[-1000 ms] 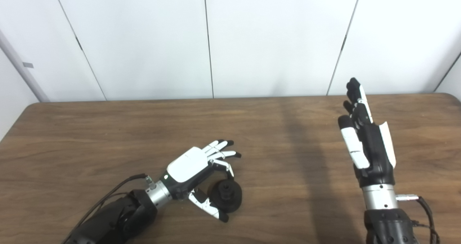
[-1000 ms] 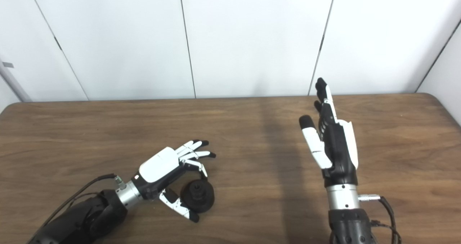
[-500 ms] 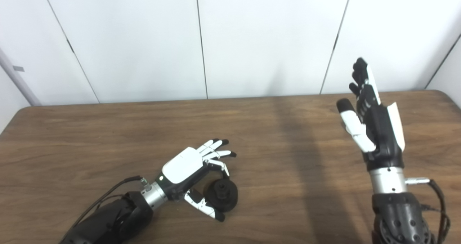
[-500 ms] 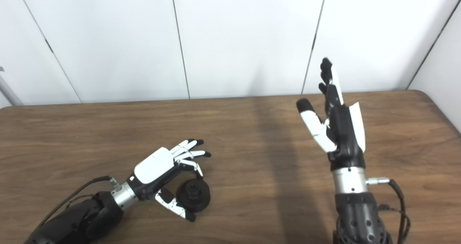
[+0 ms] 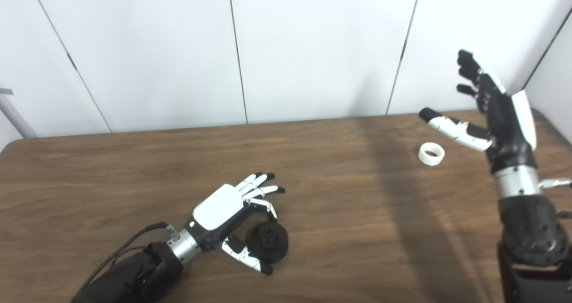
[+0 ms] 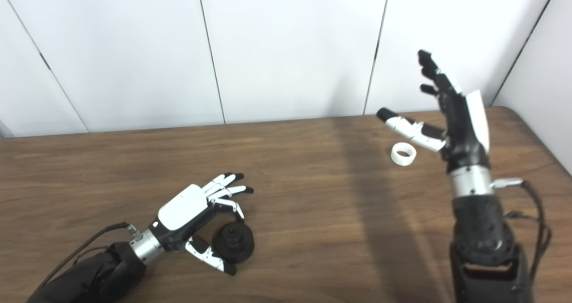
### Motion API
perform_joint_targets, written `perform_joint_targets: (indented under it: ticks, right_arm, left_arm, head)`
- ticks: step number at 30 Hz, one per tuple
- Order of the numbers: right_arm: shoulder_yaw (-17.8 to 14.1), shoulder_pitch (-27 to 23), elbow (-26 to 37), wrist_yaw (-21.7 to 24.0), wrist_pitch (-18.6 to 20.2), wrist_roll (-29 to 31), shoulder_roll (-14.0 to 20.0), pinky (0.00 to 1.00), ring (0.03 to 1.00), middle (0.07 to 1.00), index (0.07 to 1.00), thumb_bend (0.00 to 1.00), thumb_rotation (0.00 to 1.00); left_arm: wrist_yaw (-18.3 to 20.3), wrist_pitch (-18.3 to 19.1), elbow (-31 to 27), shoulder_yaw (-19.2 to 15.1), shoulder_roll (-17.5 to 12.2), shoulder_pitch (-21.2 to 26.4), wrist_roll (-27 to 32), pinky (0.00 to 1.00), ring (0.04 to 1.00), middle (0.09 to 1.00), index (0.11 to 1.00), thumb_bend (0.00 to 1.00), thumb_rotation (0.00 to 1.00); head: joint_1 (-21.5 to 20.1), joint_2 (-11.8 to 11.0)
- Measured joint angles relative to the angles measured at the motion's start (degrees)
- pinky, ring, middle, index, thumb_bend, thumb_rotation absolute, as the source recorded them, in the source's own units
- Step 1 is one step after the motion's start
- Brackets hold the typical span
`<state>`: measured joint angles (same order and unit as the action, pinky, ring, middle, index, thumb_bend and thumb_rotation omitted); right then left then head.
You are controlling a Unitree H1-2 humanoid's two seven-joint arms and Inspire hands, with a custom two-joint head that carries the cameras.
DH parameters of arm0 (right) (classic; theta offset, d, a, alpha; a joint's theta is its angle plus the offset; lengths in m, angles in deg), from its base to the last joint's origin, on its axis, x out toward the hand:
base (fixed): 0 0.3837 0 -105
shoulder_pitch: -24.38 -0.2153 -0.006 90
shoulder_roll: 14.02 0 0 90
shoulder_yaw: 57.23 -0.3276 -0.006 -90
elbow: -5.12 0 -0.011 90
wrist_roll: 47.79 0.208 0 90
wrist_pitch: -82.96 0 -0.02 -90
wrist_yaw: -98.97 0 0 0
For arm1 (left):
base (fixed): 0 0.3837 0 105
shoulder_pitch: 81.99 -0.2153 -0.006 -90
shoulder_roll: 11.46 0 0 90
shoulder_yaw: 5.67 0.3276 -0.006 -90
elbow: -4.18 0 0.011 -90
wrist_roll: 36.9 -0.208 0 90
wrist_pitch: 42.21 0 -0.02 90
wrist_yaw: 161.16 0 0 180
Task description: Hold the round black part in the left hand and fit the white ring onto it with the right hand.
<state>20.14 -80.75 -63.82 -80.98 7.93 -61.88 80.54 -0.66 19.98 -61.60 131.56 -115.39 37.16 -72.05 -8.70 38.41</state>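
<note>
So far nothing is fitted: my left hand (image 5: 225, 209) cups the black part (image 5: 268, 242) loosely on the table (image 5: 134, 169), fingers not closed; my right hand (image 5: 496, 115) hangs open at three o'clock of the untouched white ring (image 5: 432, 153).

2 head cameras, side by side, look down across the same table (image 5: 134, 160), views slightly offset.

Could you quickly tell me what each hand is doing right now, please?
Left hand: open, fingers curled around the round black part on the table, not lifted.
Right hand: open, raised beside the white ring.
</note>
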Motion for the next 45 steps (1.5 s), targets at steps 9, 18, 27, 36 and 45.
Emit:
perform_joint_targets:
  ticks: [9,18,27,36,45]
  right_arm:
    - [2.94,-1.26,-7.1,1.8,0.1,-3.16,6.05,0.8,0.865,0.851,0.8,0.66,0.19]
    - [6.81,-2.89,-10.16,6.94,0.18,-7.14,14.11,0.79,0.863,0.855,0.755,0.76,0.15]
    - [13.92,-5.89,-16.37,14.7,-0.17,-12.3,21.66,0.8,0.899,0.842,0.702,0.91,0.15]
    - [20.72,-10.24,-23.22,18.94,-2.37,-17.03,23.35,0.8,0.924,0.858,0.685,0.93,0.13]
    - [24.62,-13.03,-27.91,20.93,-3.27,-21.57,23.34,0.86,0.949,0.877,0.702,0.91,0.16]
  left_arm:
    - [-0.33,0.0,-0.02,1.04,-0.45,0.29,1.13,1.0,1.0,0.9,0.481,0.53,0.06]
    - [-0.22,0.0,-0.32,1.18,-1.01,0.1,1.92,1.0,1.0,0.897,0.481,0.52,0.06]
    - [-0.21,0.01,-0.88,2.03,-1.72,0.18,3.4,1.0,1.0,0.905,0.481,0.53,0.06]
    - [-0.11,0.02,-1.41,1.95,-2.26,-0.12,3.5,1.0,1.0,0.915,0.481,0.53,0.06]
    - [-0.11,0.02,-1.61,2.0,-2.33,-0.21,3.52,1.0,1.0,0.906,0.481,0.53,0.06]
  head:
    - [-3.43,0.35]
    - [-8.18,0.7]
    - [-8.18,1.14]
    - [-9.5,0.44]
    - [-10.11,-0.44]
